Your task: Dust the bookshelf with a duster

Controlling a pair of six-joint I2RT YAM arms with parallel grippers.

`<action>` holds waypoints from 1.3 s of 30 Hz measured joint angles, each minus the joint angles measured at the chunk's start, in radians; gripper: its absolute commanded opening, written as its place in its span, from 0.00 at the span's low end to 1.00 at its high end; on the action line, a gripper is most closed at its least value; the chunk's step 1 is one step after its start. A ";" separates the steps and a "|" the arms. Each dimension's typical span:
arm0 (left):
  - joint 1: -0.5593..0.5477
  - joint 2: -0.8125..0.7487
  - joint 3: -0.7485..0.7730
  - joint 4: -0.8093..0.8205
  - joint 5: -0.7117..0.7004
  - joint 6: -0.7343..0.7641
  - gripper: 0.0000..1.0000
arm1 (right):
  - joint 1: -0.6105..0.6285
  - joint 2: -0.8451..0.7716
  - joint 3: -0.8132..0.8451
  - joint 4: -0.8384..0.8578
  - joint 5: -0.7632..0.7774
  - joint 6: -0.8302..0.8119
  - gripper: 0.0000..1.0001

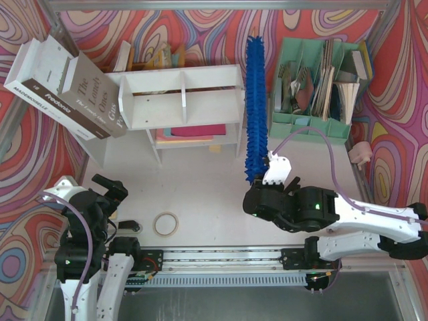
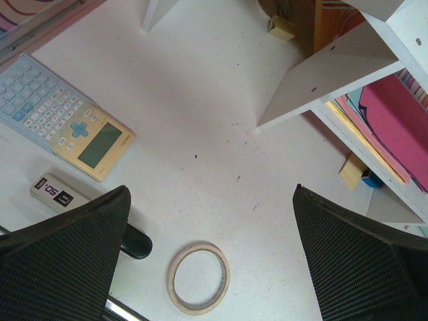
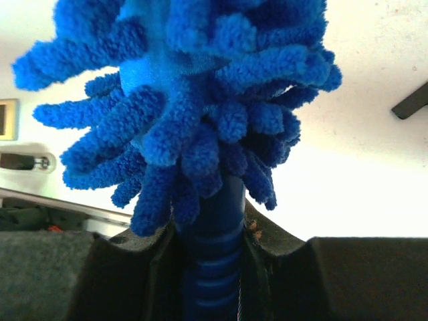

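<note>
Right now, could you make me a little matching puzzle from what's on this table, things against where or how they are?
Things: 1 duster; 2 tape roll; 3 left hand; 4 file organizer.
States: A mint green; B open, empty; C gripped by the right hand; D flat on the table.
Pairs: 1-C, 2-D, 3-B, 4-A.
</note>
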 measured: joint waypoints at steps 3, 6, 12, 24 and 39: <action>0.000 0.000 0.000 0.000 0.000 0.000 0.98 | -0.046 -0.018 -0.061 0.036 -0.038 -0.051 0.00; 0.000 0.000 0.000 0.000 0.000 0.000 0.98 | -0.084 -0.023 -0.125 0.077 -0.081 -0.094 0.00; 0.000 0.000 0.000 0.000 0.000 0.000 0.98 | -0.155 -0.035 -0.243 0.167 -0.164 -0.161 0.00; 0.000 0.000 0.000 0.000 0.000 0.000 0.98 | -0.194 -0.031 -0.458 0.341 -0.271 -0.208 0.00; 0.000 0.000 0.000 0.000 0.000 0.000 0.98 | -0.228 0.047 -0.629 0.465 -0.379 -0.206 0.00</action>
